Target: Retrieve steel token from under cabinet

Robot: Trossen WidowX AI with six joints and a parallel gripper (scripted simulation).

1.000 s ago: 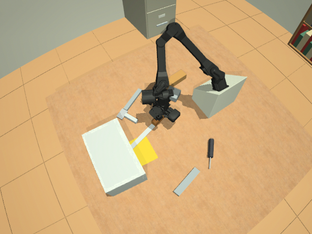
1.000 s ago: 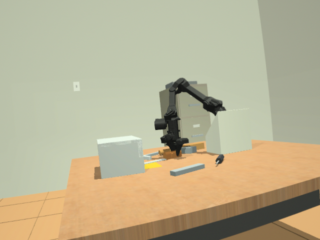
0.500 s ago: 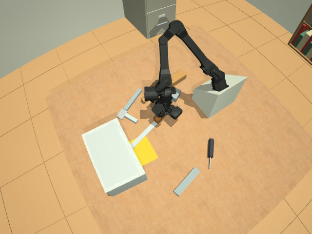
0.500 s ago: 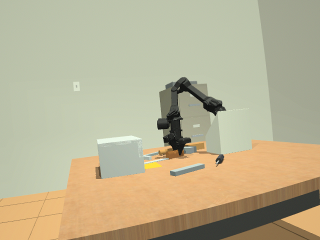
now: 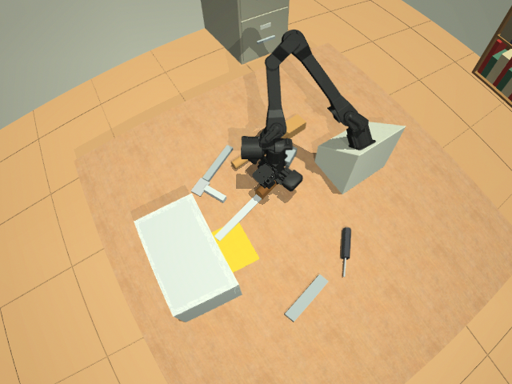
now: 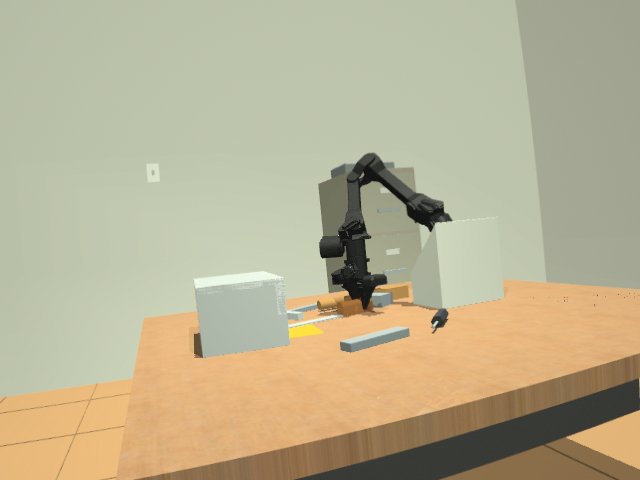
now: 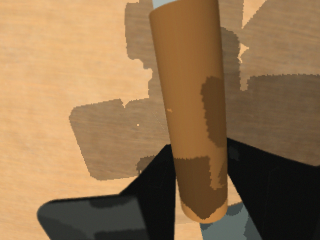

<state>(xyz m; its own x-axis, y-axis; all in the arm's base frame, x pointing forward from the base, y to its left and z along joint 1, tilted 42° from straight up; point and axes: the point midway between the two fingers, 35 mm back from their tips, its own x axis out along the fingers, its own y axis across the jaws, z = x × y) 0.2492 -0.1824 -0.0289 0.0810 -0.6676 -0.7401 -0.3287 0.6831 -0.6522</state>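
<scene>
The tool (image 5: 270, 186) (image 6: 366, 305) (image 7: 195, 146) is clamped on the brown handle (image 5: 264, 190) (image 6: 351, 307) (image 7: 192, 95) of a flat pale blade (image 5: 238, 218) (image 6: 316, 321) (image 7: 164, 3), which reaches away from it over the yellow area (image 5: 238, 250) (image 6: 306, 331) toward the white cabinet (image 5: 186, 256) (image 6: 242, 315). The steel token cannot be made out. A dark-handled screwdriver (image 5: 346, 244) (image 6: 439, 318) lies well apart from the tool on the counter (image 5: 393, 264) (image 6: 465, 356).

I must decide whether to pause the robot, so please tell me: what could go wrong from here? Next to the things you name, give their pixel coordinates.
The strip's pale blade (image 5: 238, 218) crosses the yellow area (image 5: 244, 252) (image 6: 306, 331), so it might end up touching the token there. The T-shaped tool (image 5: 200, 187) lies close to the blade; a sideways sweep could knock it.
</scene>
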